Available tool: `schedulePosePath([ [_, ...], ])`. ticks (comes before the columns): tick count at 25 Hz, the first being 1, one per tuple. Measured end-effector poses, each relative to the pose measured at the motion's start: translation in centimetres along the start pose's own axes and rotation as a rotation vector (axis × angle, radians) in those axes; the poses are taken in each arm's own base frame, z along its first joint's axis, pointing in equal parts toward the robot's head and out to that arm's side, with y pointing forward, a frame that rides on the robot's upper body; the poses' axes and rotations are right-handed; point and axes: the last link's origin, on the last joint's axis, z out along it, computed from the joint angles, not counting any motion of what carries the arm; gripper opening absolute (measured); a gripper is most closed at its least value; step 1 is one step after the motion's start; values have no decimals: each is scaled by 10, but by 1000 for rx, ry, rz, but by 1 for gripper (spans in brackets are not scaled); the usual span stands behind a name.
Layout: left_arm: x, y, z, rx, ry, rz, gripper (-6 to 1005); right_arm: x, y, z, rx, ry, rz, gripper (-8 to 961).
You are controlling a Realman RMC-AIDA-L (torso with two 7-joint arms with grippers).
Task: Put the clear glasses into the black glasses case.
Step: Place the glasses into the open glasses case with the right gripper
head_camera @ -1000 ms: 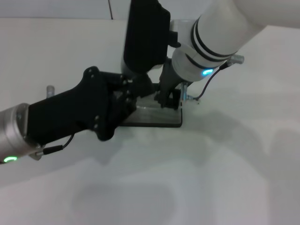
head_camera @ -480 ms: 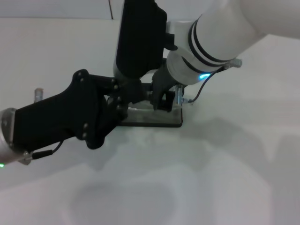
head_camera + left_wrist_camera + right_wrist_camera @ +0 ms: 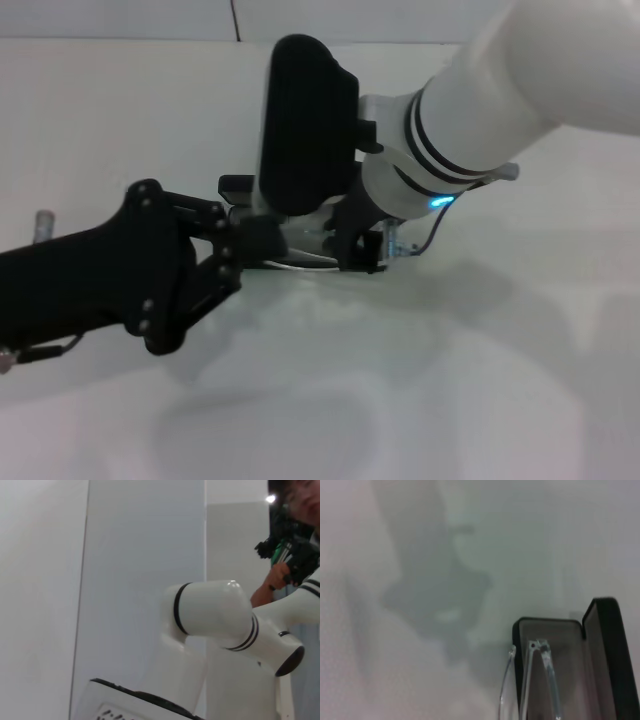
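Clear glasses (image 3: 540, 680) over open black glasses case (image 3: 600, 660)

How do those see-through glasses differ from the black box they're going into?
The clear glasses are colourless and thin-armed; the black glasses case is opaque matte black with solid walls. The case stands open, lid raised, showing a grey lining, while the glasses are held over its rim, one arm outside the edge. Only the case sits on the white table between the two arms.

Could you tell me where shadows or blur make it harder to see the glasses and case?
Head view: both arms cover most of the case; soft arm shadows fall on the table. Right wrist view: broad grey shadow on the table, near glasses blurred.
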Motion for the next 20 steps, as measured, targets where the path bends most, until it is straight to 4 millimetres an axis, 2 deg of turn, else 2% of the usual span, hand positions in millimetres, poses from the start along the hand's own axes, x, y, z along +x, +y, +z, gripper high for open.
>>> schedulePosePath([
  [3,4,-13,-8,95,0,24,66,3,7,4,-21,6,-7,90],
  [5,4,-14,-10,111,-4,24,67,6,5,4,-11,8,-4,90],
  [20,5,-15,-26,159,-19,40,99,11,-4,2,13,19,23,92],
])
